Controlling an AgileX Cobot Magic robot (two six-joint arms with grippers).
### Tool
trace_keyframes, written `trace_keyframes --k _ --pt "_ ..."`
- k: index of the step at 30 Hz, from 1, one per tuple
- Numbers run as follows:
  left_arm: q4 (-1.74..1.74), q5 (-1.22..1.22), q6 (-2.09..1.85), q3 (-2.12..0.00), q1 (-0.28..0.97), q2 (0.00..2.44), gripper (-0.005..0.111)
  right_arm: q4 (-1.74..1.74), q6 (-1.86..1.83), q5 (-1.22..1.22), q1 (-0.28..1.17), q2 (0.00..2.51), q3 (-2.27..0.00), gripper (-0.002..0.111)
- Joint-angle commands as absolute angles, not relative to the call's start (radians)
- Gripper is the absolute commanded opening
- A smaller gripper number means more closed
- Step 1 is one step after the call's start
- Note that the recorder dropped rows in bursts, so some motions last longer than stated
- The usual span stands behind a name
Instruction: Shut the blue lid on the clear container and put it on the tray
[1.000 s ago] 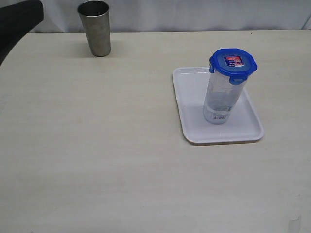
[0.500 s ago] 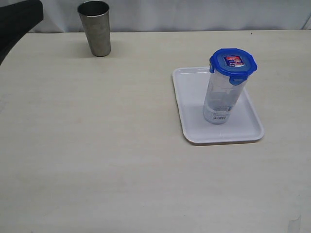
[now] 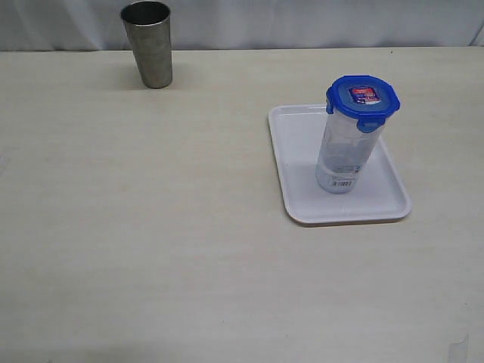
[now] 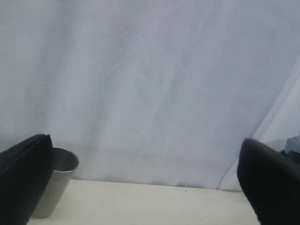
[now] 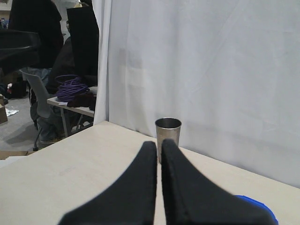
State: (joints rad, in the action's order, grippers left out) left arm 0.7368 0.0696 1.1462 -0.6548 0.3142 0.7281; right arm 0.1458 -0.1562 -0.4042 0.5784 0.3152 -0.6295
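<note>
The clear container (image 3: 344, 155) stands upright on the white tray (image 3: 295, 170), right of the table's middle. The blue lid (image 3: 362, 97) sits on top of it with its flaps down and its red-and-white sticker facing up. A sliver of the blue lid (image 5: 257, 206) also shows in the right wrist view, behind one finger. Neither gripper appears in the exterior view. My left gripper (image 4: 145, 139) is open wide, with nothing between its fingers. My right gripper (image 5: 158, 143) is shut on nothing, fingers pressed together, well apart from the container.
A grey steel cup (image 3: 149, 44) stands at the far left back of the table; the steel cup (image 4: 54, 187) and steel cup (image 5: 168, 131) show in both wrist views. A white curtain (image 4: 150, 84) hangs behind the table.
The dark arm at the top left corner of the exterior view has drawn back out of the frame. The container, lid and tray have not moved.
</note>
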Motion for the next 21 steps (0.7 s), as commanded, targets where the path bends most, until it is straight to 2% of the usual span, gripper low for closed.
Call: trace_keyframes --k 1,6,9,14,21 --pt "0.365 -0.046 0.756 -0.653 0.309 0.682 0.105 0.14 -0.164 -0.41 0.573 0.312 -0.625 0.004" --pt "-0.038 -0.068 0.229 -0.641 0.309 0.618 0.105 0.14 -0.164 -0.41 0.573 0.312 -0.625 0.004" --pt "-0.143 -0.016 0.031 -0.593 0.309 0.572 0.105 0.14 -0.164 -0.41 0.573 0.312 -0.625 0.004" --pt "-0.09 0.093 0.024 -0.466 0.286 0.472 0.105 0.14 -0.164 -0.41 0.573 0.312 -0.625 0.004" --pt "-0.09 0.079 0.0 -0.36 0.2 0.327 0.105 0.14 -0.164 -0.41 0.573 0.312 -0.625 0.004"
